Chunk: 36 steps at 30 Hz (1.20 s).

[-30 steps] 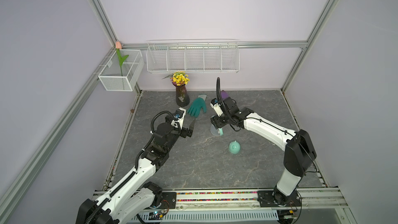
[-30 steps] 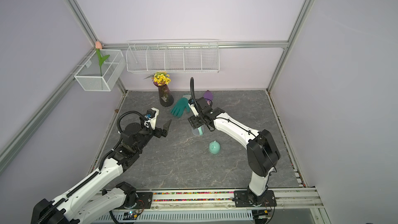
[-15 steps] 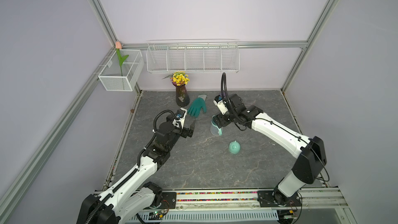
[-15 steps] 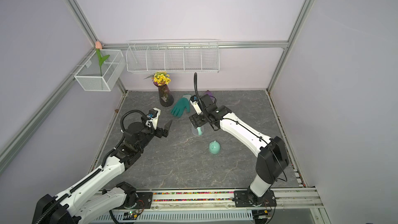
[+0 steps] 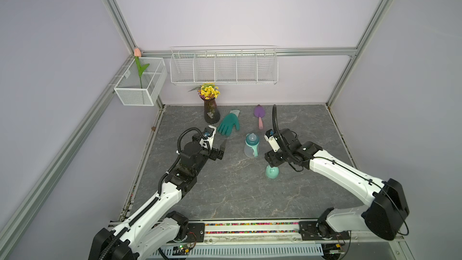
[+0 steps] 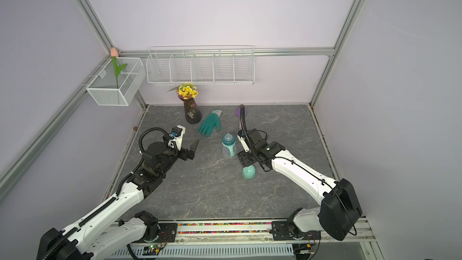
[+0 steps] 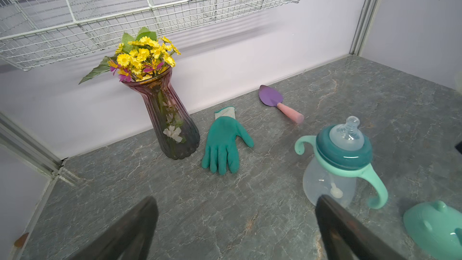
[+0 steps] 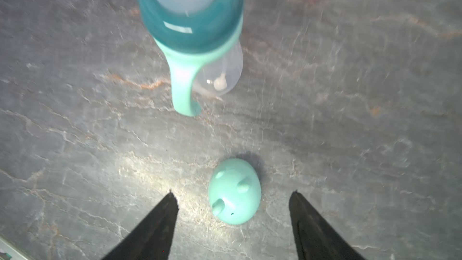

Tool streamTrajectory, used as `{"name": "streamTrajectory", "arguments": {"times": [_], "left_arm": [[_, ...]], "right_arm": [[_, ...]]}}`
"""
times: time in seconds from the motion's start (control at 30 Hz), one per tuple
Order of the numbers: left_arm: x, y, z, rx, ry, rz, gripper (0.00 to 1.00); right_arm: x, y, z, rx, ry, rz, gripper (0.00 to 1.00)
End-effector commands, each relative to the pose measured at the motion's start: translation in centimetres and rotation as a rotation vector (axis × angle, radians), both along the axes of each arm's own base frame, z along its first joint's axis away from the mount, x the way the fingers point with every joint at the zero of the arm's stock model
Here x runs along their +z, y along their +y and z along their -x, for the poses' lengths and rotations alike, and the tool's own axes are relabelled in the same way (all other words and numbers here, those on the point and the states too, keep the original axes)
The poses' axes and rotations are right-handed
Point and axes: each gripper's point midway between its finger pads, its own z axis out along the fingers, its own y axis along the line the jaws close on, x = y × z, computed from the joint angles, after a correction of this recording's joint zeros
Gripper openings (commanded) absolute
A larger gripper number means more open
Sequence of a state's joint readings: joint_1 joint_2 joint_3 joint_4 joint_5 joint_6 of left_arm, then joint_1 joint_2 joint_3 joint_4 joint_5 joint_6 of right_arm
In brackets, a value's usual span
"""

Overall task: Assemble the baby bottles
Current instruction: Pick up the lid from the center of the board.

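On the grey table [image 5: 225,196], the bottle [image 5: 251,146] stands up. Its mint cap [image 5: 272,172] lies at the bottle's 5 o'clock, not touching. The right claw [image 8: 233,192] is spread over the mint cap, holding nothing. The mint cap is round and slick, so a squeeze may shoot it away. The left claw [image 7: 236,197], spread wide at the bottle's 9 o'clock, grips nothing, so a bump could tip the bottle.

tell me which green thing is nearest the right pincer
The mint domed cap, lying loose just ahead of the right pincer; the bottle and glove sit farther.
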<state>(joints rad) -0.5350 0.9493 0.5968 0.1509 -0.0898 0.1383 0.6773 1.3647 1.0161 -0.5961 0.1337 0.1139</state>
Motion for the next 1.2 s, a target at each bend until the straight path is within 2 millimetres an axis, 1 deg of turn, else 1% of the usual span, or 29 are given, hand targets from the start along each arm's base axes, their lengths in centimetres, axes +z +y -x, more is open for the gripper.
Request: {"name": "streamTrajectory", "arguments": {"times": [0.0, 0.1, 0.23, 0.37, 0.47, 0.53, 0.63, 0.73, 0.8, 0.93, 1.0, 1.03, 1.17], "left_arm": [[2.0, -0.2, 0.1, -0.012, -0.032, 0.04, 0.99], [2.1, -0.3, 0.2, -0.017, -0.036, 0.042, 0.99], [1.9, -0.5, 0.3, -0.029, -0.032, 0.036, 0.99], [2.0, -0.7, 0.5, -0.048, -0.034, 0.034, 0.99], [2.3, -0.8, 0.5, -0.053, -0.045, 0.035, 0.99], [2.4, -0.9, 0.5, -0.06, -0.052, 0.031, 0.99], [2.8, -1.0, 0.5, -0.063, -0.061, 0.03, 0.99], [3.1, -0.9, 0.6, -0.064, -0.07, 0.036, 0.99], [3.3, -0.8, 0.8, -0.064, -0.075, 0.035, 0.99], [3.5, -0.7, 0.9, -0.064, -0.085, 0.036, 0.99], [3.5, -0.8, 0.9, -0.069, -0.087, 0.035, 0.99], [3.5, -0.8, 1.0, -0.07, -0.087, 0.035, 0.99], [3.5, -0.9, 1.1, -0.08, -0.091, 0.035, 0.99]], "right_arm": [[-0.1, -0.6, 0.7, 0.0, -0.008, -0.015, 0.65], [-0.8, -1.0, 1.4, 0.01, 0.017, -0.003, 0.63], [-1.8, 0.1, 2.7, 0.133, 0.062, -0.017, 0.75], [-1.7, 1.0, 3.1, 0.264, 0.059, -0.008, 0.8], [-2.3, 0.2, 2.9, 0.3, 0.069, 0.077, 0.83], [-3.1, -0.3, 3.5, 0.337, 0.105, 0.118, 0.85], [-4.6, -0.9, 3.6, 0.349, 0.128, 0.158, 0.87], [-5.3, -1.2, 3.3, 0.354, 0.131, 0.172, 0.88], [-5.4, -1.4, 3.0, 0.354, 0.115, 0.154, 0.88], [-5.1, -0.8, 2.7, 0.387, 0.076, 0.076, 0.88], [-4.6, -0.3, 2.5, 0.42, 0.062, 0.03, 0.87], [-5.5, -0.5, 3.2, 0.43, 0.089, 0.024, 0.87], [-6.2, -0.5, 3.2, 0.45, 0.107, 0.021, 0.87]]}}
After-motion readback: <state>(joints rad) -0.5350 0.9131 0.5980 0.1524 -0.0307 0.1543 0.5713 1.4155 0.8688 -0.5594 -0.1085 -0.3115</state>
